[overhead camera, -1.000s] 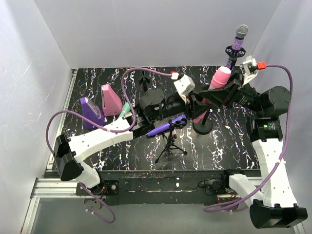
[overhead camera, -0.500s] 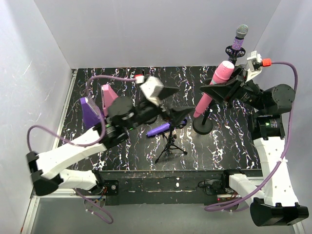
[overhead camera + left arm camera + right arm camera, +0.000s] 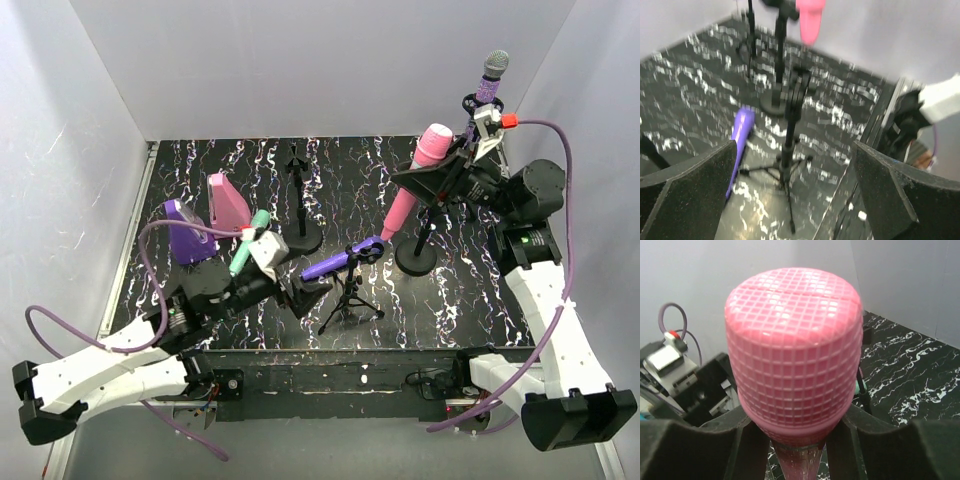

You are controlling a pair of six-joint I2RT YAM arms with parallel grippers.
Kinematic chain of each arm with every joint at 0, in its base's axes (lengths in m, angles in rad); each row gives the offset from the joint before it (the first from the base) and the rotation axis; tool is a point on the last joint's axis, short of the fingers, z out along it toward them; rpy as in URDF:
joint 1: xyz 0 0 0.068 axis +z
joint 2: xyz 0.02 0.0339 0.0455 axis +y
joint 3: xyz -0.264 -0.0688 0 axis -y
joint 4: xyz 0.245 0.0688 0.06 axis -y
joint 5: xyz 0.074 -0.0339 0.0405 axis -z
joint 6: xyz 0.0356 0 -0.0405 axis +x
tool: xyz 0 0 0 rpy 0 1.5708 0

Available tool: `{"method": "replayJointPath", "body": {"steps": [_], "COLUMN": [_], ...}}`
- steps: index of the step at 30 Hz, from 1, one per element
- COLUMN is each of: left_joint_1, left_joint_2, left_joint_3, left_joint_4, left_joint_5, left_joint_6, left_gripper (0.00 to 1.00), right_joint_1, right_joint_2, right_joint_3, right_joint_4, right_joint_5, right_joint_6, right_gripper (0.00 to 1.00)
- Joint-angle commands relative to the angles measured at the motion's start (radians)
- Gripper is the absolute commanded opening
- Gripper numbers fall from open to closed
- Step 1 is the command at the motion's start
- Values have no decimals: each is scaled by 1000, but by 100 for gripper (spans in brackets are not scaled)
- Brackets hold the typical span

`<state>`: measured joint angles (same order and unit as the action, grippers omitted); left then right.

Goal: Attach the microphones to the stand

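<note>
Step in hand: seating pink mic (image 3: 412, 180) on round-base stand (image 3: 418, 258), right side of table. R end effector (image 3: 440, 178) clamps it, tilted, just beside the post. L end effector (image 3: 305, 293) is spread wide, empty, near-centre. Next, prob.: line handle up w/ holder, press in.

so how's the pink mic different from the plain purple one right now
The pink microphone is gripped by the right tool; the purple microphone has no tool on it. Pink is steeply tilted, head up; purple lies nearly flat beside the tripod stand. Both are slim handheld toy microphones.
</note>
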<state>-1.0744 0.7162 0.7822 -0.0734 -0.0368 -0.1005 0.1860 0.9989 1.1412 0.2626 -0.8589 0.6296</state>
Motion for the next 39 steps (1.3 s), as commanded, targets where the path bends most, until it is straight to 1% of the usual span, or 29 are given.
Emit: {"method": "replayJointPath", "body": {"steps": [1, 10, 17, 24, 28, 30, 32, 34, 36, 38, 39], "left_joint_1": [4, 4, 4, 5, 2, 2, 2, 2, 2, 2, 2], "left_joint_2": [5, 170, 222, 330, 374, 396, 414, 428, 442, 448, 451], "left_joint_3": [-86, -126, -182, -170, -166, -156, -144, -133, -126, -121, -121], "left_joint_4": [6, 122, 265, 359, 422, 432, 437, 435, 435, 437, 437], "left_joint_5": [3, -21, -57, -28, -23, -26, -25, -22, -15, -8, -6], "left_joint_6": [1, 8, -21, -83, -105, -105, -104, -97, -96, -93, -96], "left_gripper": [98, 98, 98, 88, 79, 76, 70, 58, 43, 31, 29], "right_joint_1": [20, 50, 61, 69, 72, 73, 78, 82, 86, 90, 92], "right_joint_2": [15, 29, 10, 6, -16, -25, -34, -40, -45, -45, -43], "right_joint_3": [-6, -69, -106, -141, -167, -179, -189, -196, -198, -199, -198], "right_joint_4": [52, 47, 30, 32, 32, 33, 33, 21, -3, -40, -65], "right_joint_5": [31, 32, 20, -3, -43, -74, -106, -129, -155, -172, -176], "right_joint_6": [-28, -64, -100, -139, -157, -171, -188, -215, -244, -275, -289], "right_gripper": [1, 1, 1, 1, 1, 1, 1, 1, 1, 1, 1]}}
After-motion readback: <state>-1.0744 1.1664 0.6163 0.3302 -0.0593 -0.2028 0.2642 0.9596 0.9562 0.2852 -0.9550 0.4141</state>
